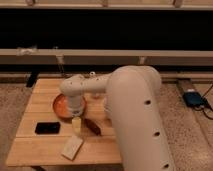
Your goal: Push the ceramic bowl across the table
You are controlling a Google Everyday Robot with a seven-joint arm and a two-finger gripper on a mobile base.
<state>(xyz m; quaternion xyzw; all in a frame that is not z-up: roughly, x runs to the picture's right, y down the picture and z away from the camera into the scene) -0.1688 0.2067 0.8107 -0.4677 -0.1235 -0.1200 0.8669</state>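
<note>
The orange-red ceramic bowl point(60, 105) sits on the left half of the light wooden table point(35, 150). My white arm reaches in from the right, and its wrist covers part of the bowl. My gripper point(76, 124) points down at the table just in front of and to the right of the bowl, at its near rim. It looks pale yellow. The bowl's right edge shows to the right of the wrist.
A black flat phone point(47, 128) lies in front of the bowl on the left. A pale rectangular sponge point(72, 147) lies near the front edge. A brown-red oblong object point(93, 126) lies right of the gripper. A blue device point(192, 98) is on the floor at right.
</note>
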